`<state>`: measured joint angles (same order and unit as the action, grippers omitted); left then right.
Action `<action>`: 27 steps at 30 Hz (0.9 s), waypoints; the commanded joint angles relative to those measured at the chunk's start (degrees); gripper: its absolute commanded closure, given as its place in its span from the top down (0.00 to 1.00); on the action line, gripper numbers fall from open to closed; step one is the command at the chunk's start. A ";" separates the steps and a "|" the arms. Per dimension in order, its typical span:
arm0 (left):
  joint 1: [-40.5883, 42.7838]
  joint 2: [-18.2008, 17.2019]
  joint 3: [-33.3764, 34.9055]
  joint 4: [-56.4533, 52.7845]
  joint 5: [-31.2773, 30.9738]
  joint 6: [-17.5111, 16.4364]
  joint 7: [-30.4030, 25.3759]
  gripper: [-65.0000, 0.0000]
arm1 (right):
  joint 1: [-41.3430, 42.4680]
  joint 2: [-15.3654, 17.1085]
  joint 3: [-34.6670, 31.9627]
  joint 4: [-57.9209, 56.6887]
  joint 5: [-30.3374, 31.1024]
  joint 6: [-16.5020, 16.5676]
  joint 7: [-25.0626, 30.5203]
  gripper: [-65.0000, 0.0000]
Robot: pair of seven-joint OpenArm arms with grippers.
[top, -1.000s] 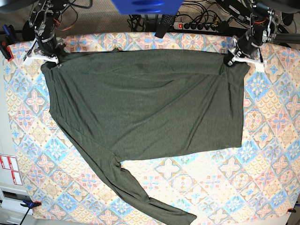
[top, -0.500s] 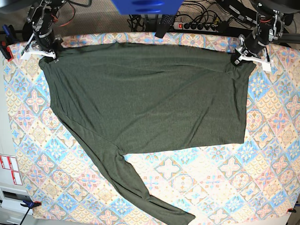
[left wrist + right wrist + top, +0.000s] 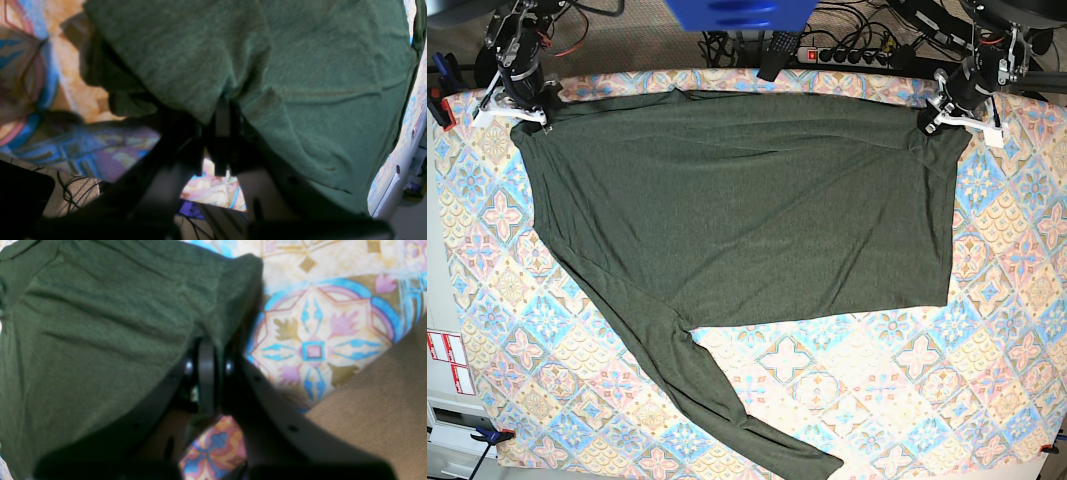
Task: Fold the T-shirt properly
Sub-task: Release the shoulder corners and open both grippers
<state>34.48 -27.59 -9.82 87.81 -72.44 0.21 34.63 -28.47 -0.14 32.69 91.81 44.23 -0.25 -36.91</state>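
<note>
**A:** Where does the T-shirt [image 3: 747, 210] lie?

**B:** Spread across the patterned tablecloth [image 3: 987, 330], its body filling the far half of the table. In the base view its top edge runs along the far side of the cloth, and one long sleeve [image 3: 697, 390] trails down toward the near edge, ending close to the bottom of the view.

**A:** And the arms?

**B:** Each one sits at a far corner of the garment. The left gripper [image 3: 939, 112] is at the corner on the base view's right; the right gripper [image 3: 527, 105] is at the corner on that view's left.

**A:** Are the jaws wide or narrow?

**B:** Narrow — both pairs are pinched together on fabric. In the left wrist view the dark fingers [image 3: 223, 133] close on a bunched fold of green knit, which drapes over and around them. In the right wrist view the fingers [image 3: 206, 373] clamp the shirt's edge, with the tiled pattern showing just beside them.

**A:** How does the fabric look between the two corners?

**B:** Fairly flat, with soft creases running from the corner at the left gripper toward the middle. A power strip [image 3: 852, 55] and cables lie beyond the table's far edge.
</note>
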 commanded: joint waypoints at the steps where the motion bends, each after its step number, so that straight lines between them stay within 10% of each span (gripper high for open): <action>1: 0.55 -1.02 -0.42 0.76 -0.13 0.01 0.84 0.00 | -0.67 0.63 0.59 0.89 0.21 0.12 1.61 0.05; 27: 2.05 -4.80 -0.86 1.20 -0.21 0.10 5.24 0.49 | -1.47 0.63 0.59 0.89 0.21 0.12 1.78 0.16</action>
<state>36.23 -31.40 -10.22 88.01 -72.20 0.67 40.34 -29.69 -0.08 32.73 91.79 43.99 -0.51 -36.25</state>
